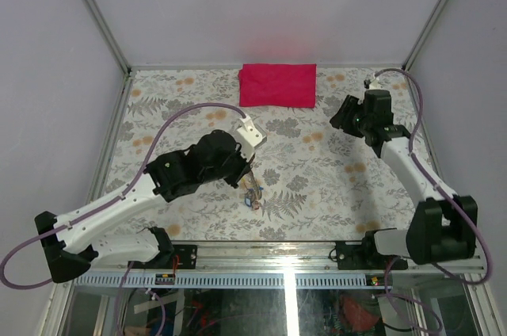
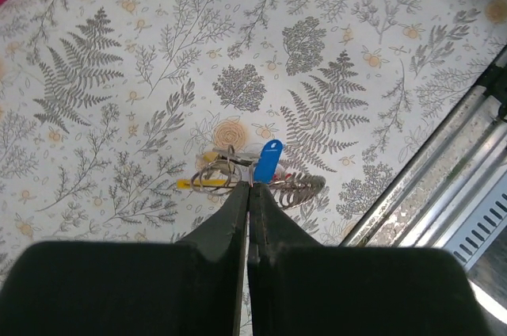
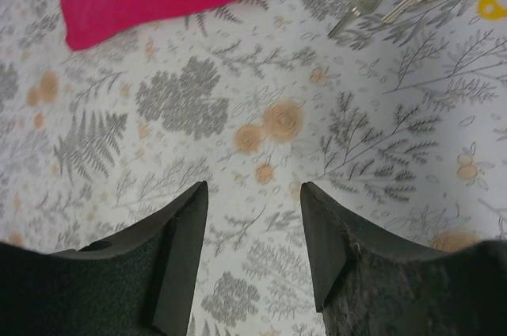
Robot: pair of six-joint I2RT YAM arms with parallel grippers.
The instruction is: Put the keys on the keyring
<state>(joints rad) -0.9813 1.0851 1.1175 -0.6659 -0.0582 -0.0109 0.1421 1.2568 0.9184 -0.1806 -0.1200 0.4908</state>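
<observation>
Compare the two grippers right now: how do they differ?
The left gripper is shut, fingers pressed together; the right gripper is open with a clear gap. The left gripper's tips hold the keyring; the right gripper hangs over the table with nothing between its fingers. Both have dark fingers pointing down at the table.

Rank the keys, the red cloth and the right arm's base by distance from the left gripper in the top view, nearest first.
1. red cloth: at the far edge, centre.
2. keys: under the right gripper, at the far right of the table.
3. right arm's base: at the near right corner.
</observation>
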